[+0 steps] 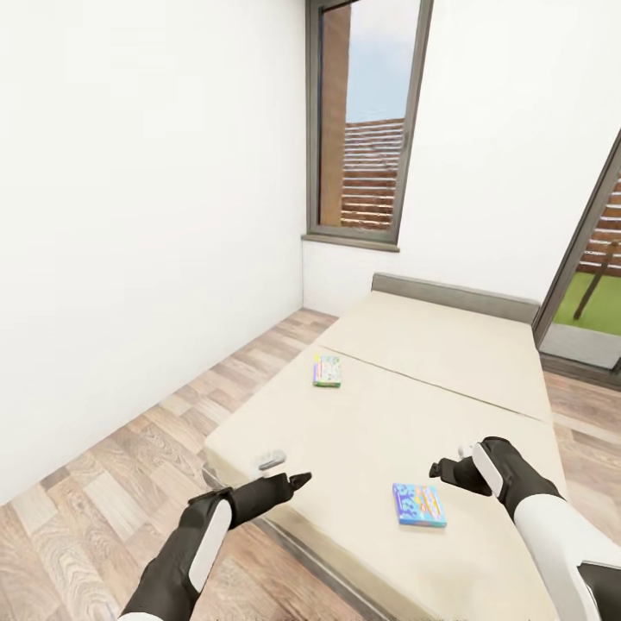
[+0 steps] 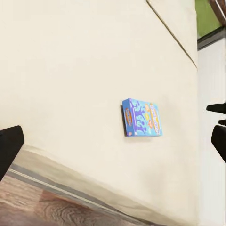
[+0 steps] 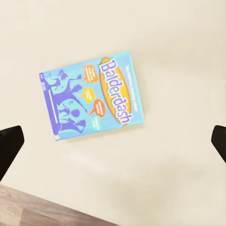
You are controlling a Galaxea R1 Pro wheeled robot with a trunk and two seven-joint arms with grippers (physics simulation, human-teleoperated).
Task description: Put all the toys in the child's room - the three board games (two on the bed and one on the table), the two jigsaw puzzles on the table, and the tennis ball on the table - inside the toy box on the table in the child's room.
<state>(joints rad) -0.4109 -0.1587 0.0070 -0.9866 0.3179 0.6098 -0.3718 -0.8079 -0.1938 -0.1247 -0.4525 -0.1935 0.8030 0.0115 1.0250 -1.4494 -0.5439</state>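
Two board games lie flat on the bed [image 1: 448, 345], on its beige mattress. The blue Balderdash box [image 1: 419, 504] [image 3: 92, 96] [image 2: 142, 117] rests near the front edge. A greener box [image 1: 327, 370] lies farther back near the left edge. My right gripper [image 1: 446, 470] [image 3: 113, 146] hovers open just above and behind the blue box, fingers [image 3: 9, 148] spread wide with nothing between them. My left gripper [image 1: 291, 473] [image 2: 113, 146] is open too, over the bed's front left corner, left of the blue box.
A white wall [image 1: 129, 216] runs along the left, with a strip of wood-plank floor [image 1: 129, 466] between it and the bed. A dark-framed window [image 1: 366, 121] stands behind the bed. A glass door [image 1: 595, 285] is at the right.
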